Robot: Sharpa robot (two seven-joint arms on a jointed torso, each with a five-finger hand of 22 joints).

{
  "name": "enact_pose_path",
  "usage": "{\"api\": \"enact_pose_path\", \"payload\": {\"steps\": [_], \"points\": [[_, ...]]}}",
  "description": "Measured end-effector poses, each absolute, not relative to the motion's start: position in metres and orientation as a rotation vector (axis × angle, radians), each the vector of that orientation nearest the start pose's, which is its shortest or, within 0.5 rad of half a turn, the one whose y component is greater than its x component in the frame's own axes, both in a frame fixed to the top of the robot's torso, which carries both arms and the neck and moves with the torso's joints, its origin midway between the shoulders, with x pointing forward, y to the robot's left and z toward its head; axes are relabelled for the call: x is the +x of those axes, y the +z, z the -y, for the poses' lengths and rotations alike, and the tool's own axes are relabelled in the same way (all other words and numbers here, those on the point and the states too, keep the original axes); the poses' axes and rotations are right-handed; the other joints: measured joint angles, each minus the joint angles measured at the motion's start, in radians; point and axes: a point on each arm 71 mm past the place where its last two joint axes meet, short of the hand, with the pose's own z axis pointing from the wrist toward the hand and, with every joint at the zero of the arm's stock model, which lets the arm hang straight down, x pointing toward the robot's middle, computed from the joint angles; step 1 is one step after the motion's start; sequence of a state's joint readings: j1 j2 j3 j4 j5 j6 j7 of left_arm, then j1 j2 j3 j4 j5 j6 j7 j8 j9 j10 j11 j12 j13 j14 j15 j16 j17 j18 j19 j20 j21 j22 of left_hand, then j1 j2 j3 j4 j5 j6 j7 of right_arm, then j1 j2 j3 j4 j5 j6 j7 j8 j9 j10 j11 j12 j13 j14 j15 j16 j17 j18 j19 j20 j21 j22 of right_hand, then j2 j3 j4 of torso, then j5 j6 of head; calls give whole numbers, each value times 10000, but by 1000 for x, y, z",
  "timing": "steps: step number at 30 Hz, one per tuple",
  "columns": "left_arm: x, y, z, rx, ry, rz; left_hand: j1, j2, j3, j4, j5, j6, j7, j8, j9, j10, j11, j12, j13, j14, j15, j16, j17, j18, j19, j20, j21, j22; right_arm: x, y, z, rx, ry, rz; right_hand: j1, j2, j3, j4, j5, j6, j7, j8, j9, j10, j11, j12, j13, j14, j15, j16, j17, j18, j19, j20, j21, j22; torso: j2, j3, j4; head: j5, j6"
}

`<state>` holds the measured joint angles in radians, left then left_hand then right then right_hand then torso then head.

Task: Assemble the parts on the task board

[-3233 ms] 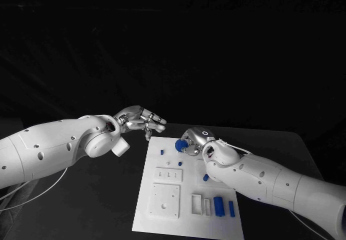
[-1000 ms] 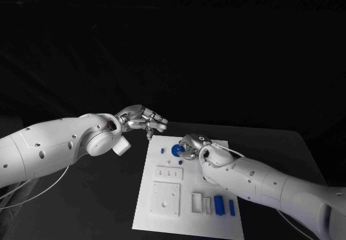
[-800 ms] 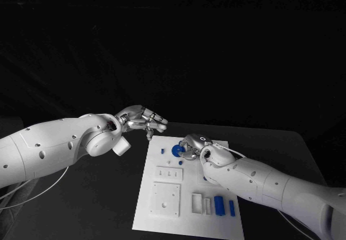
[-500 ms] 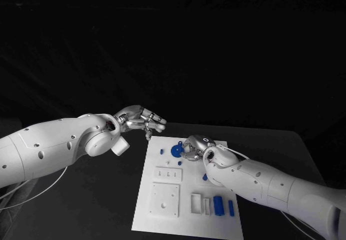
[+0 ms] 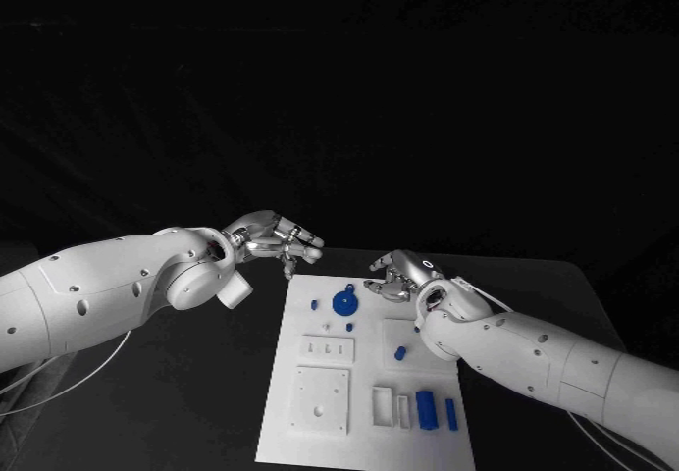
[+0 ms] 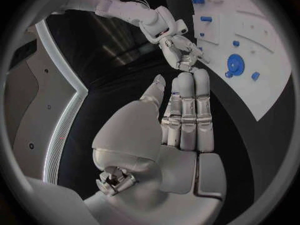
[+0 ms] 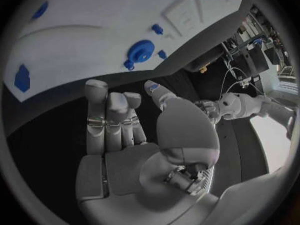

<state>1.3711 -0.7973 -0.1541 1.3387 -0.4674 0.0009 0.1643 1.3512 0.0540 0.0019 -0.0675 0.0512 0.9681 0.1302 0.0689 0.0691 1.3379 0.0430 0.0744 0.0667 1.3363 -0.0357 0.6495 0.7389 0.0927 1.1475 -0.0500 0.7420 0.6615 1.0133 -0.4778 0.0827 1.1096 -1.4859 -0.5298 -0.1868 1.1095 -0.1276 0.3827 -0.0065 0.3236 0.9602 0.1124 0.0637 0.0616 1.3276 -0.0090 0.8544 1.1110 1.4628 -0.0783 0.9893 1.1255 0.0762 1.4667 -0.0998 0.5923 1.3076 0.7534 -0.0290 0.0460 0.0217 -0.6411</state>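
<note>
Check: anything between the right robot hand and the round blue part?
Nothing: bare task board between right robot hand and round blue part, seen in head view.

Dim scene, black backdrop swallowing detail, task board [image 5: 371, 373] and white arms brightly lit from above, wrist views bent by fisheye, dark-framed rims.

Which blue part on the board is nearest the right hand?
The round blue disc, at the board's far end beside the right hand; most other blue parts lie nearer the robot.

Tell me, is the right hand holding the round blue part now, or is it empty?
Empty. The right hand hangs beside the board with nothing in it; the round blue part lies alone on the white board.
</note>
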Motion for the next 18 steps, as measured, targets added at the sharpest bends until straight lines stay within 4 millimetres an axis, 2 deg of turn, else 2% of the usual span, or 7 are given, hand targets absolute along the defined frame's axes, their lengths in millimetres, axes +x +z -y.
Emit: {"api": "enact_pose_path", "payload": {"steps": [2, 5, 9, 11, 13, 16, 18], "points": [[526, -157, -224, -5377, -12904, -18577, 0, 0, 0, 0, 0, 0, 0, 0, 0, 0, 0, 0, 0, -54, 54, -178, -88, -1, -1, 1, -146, -15, 530, -248, 150, 1467, 5766, -15416, 40, -40, 210, -63, 0, 109, -5, 0, 0, 0, 0, 36, 10, 0, 0, 0, 0, 0, 0, 0, 0, 0, -11, 10, -29, 4, 20], [527, -157, -225, -5399, -12897, -18487, 0, 0, 0, -1, 0, 0, 0, 0, 0, -37, 36, 0, 0, -51, 165, -1141, -654, -1, -34, 113, -753, -395, 534, -233, 169, 1862, 5767, -14992, 225, -120, 270, -192, -22, 306, -13, 0, 0, 0, 0, 103, 55, 0, 0, 0, 9, 1, 0, 0, 122, 0, -35, 21, -83, 4, 49], [528, -156, -229, -5472, -12916, -18278, 0, 0, 61, -61, 38, 37, 37, 0, 0, -37, 36, 0, 0, -11, 205, -2004, -1077, 0, -15, 133, -1335, -781, 540, -214, 201, 2522, 5921, -14439, 631, -29, 169, -794, 124, 296, 26, 0, 0, 0, 0, 248, 183, 0, 0, 77, 100, 1, 0, 0, 303, -1, -76, 54, -159, 16, 61], [528, -155, -231, -5535, -12938, -18148, 0, 0, 100, -99, 59, 72, 71, 0, 0, -36, 36, 0, -7, 206, 232, -2445, -1204, 0, 200, 165, -1640, -1006, 540, -208, 215, 2812, 6138, -14276, 743, 83, 41, -1088, 407, 496, 11, 0, 1, 1, 1, 269, 236, 0, 0, 129, 136, 1, 0, 0, 399, -1, -90, 75, -192, 24, 62], [528, -154, -234, -5604, -12953, -18024, 0, 0, 127, -157, 59, 109, 35, 0, 0, -36, 36, 0, -8, 254, 213, -2594, -1187, -1, 269, 125, -1747, -1077, 541, -205, 230, 3077, 6372, -14166, 752, 91, -226, -1358, 1051, 700, -48, 0, 15, 47, -43, 415, 322, 0, 0, 278, 234, 1, 0, 0, 642, -1, -104, 102, -235, -5, 57], [528, -154, -236, -5670, -12986, -17911, 0, 0, 123, -223, 59, 109, 35, 0, 0, -36, 35, 0, -8, 298, 209, -2696, -1059, 0, 319, 133, -1816, -1092, 541, -205, 246, 3315, 6583, -14140, 884, 231, -644, -1643, 1553, 790, -49, 0, 20, 59, -54, 501, 412, 1, 0, 369, 337, 1, 0, 0, 844, -1, -114, 132, -289, -59, 63], [528, -153, -237, -5704, -13017, -17845, 0, 0, 120, -260, 59, 109, 35, 0, 0, -36, 35, 0, -8, 329, 208, -2748, -971, 1, 358, 143, -1864, -1094, 541, -206, 258, 3425, 6699, -14231, 882, 603, -1241, -2056, 1764, 791, -49, 0, 20, 59, -54, 501, 476, 0, 0, 426, 432, 0, 0, 0, 1025, -1, -121, 163, -336, -74, 79]]}}
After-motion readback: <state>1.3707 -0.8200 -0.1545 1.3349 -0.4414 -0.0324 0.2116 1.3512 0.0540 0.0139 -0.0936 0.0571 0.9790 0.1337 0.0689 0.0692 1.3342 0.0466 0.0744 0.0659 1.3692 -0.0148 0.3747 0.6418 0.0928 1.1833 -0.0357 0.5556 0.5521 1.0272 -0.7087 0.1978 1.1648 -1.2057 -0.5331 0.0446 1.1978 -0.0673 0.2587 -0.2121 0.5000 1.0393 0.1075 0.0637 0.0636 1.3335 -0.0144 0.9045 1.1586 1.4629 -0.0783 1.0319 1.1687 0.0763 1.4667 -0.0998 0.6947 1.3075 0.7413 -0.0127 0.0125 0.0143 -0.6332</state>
